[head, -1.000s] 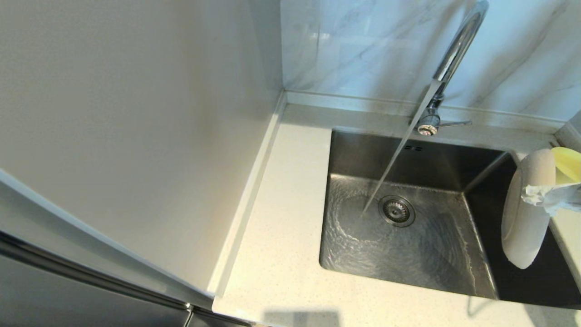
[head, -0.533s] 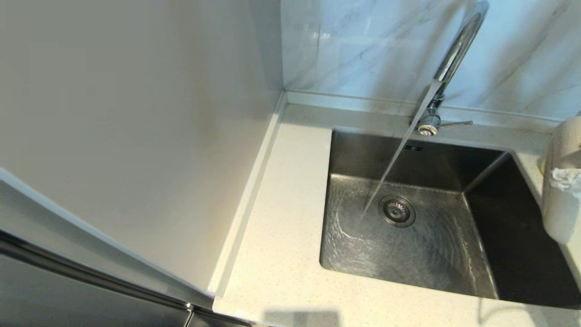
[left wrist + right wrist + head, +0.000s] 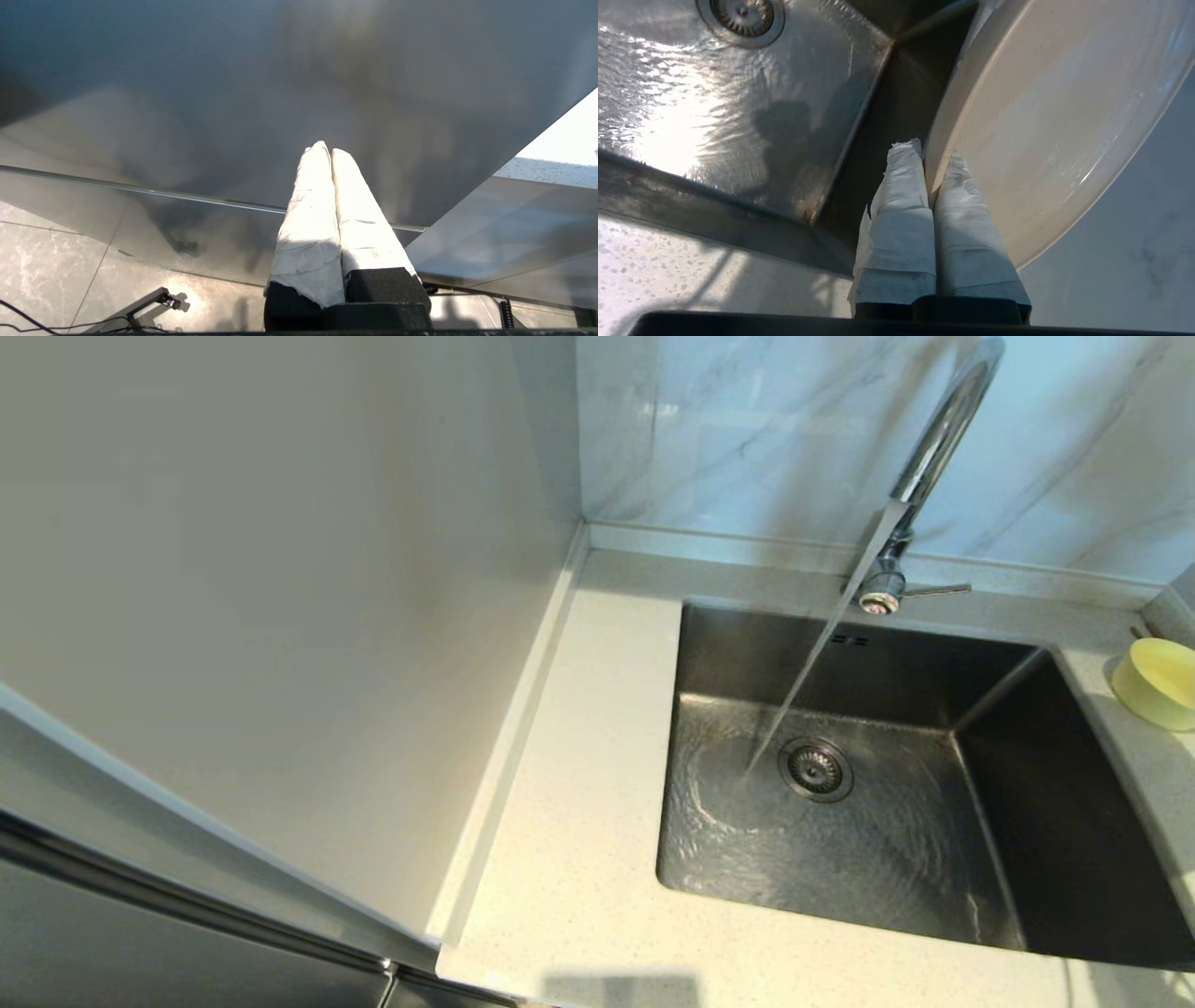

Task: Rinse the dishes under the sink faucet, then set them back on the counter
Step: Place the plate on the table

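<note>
Water runs from the chrome sink faucet [image 3: 938,439] into the steel sink [image 3: 1046,747], landing beside the drain strainer [image 3: 815,768]. The pale yellow bowl [image 3: 1158,683] stands on the counter [image 3: 579,859] at the sink's right. In the right wrist view my right gripper [image 3: 934,154] is shut on the rim of the cream-white dish [image 3: 1059,112], held on edge beside the sink's corner [image 3: 859,135]; both are out of the head view. My left gripper [image 3: 325,148] is shut and empty, parked low beside a grey cabinet front.
A grey cabinet front [image 3: 280,569] stands left of the counter, and the marble wall tiles [image 3: 747,429] rise behind the faucet. The lever handle [image 3: 936,589] sticks out to the right from the faucet base. A tiled floor [image 3: 56,270] shows under the left arm.
The right gripper has carried the cream-white dish rightward out of the head view, uncovering the yellow bowl on the counter. Water keeps running.
</note>
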